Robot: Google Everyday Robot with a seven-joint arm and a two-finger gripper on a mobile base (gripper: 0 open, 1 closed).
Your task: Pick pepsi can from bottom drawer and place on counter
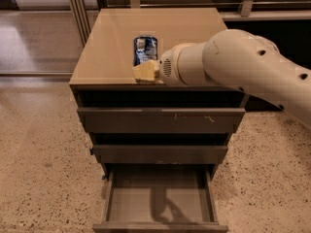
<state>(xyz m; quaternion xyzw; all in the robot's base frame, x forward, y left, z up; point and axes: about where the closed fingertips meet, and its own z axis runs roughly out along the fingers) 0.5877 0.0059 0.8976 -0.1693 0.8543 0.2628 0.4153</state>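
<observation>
The pepsi can [145,49], blue with white markings, stands upright over the front middle of the tan counter [112,42]. My gripper [146,72] is shut on the can's lower part, its cream fingers [141,72] around it, with the white arm reaching in from the right. I cannot tell whether the can's base touches the counter. The bottom drawer [158,198] is pulled out below, and its bare floor holds only the arm's shadow.
The two upper drawers [160,120] show flat fronts, each a little ajar. Speckled terrazzo floor [43,154] surrounds the cabinet. Metal posts and a rail [77,8] stand behind it. My arm [243,67] covers the counter's right part.
</observation>
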